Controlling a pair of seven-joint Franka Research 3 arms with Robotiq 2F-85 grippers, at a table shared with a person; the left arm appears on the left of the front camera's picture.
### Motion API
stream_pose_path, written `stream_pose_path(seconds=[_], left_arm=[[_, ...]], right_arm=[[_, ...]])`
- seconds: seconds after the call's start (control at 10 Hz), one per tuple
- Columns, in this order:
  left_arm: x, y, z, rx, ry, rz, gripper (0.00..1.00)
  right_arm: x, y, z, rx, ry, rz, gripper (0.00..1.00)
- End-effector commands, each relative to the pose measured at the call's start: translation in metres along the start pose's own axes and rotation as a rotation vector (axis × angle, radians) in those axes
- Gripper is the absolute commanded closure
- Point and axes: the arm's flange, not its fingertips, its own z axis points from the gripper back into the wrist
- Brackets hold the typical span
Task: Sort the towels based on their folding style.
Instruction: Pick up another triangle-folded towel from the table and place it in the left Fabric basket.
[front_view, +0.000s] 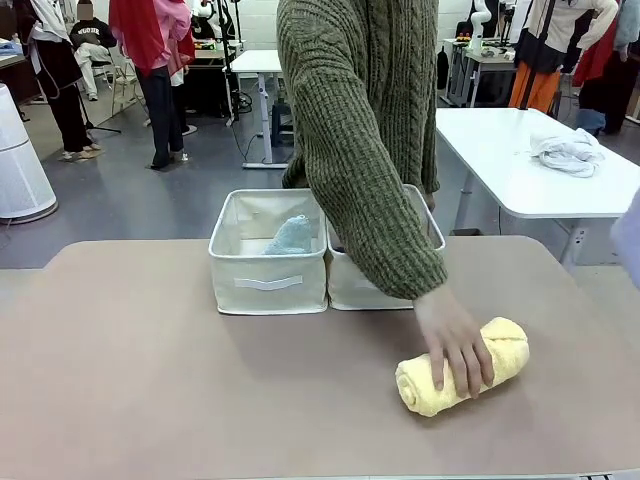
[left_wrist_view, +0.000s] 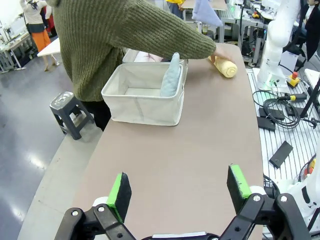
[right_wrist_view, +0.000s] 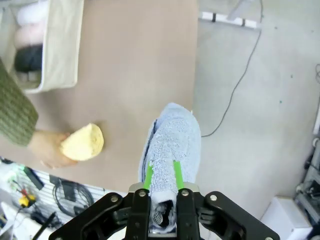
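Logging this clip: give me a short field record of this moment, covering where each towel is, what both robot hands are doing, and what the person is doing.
Left hand: open, empty, above the table
Right hand: shut on the periwinkle blue towel, held in the air
Yellow roll: lying on the table
Person's hand: resting on the yellow roll
Pale teal cone: in the left bin
Other bin: holds the white roll, pink roll and dark grey roll
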Motion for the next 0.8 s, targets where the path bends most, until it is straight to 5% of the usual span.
stream_pose_path(seconds=[0.0, 0.3, 0.5, 0.7], left_arm=[[0.002, -0.003, 0.0, 0.006, -0.009, 0.018, 0.0], [0.002, -0.003, 0.0, 0.006, -0.009, 0.018, 0.0], [0.002, -0.003, 0.0, 0.006, -0.009, 0.018, 0.0], [0.002, -0.003, 0.0, 0.006, -0.009, 0.018, 0.0]], right_arm=[[-0.026, 0.009, -0.028, -0.017, -0.022, 0.067, 0.98], [-0.078, -0.039, -0.031, -0.059, -0.02, 0.025, 0.98], [-0.141, -0.088, -0.017, -0.008, -0.136, -0.101, 0.98], [-0.153, -0.097, -0.016, 0.011, -0.169, -0.132, 0.98]])
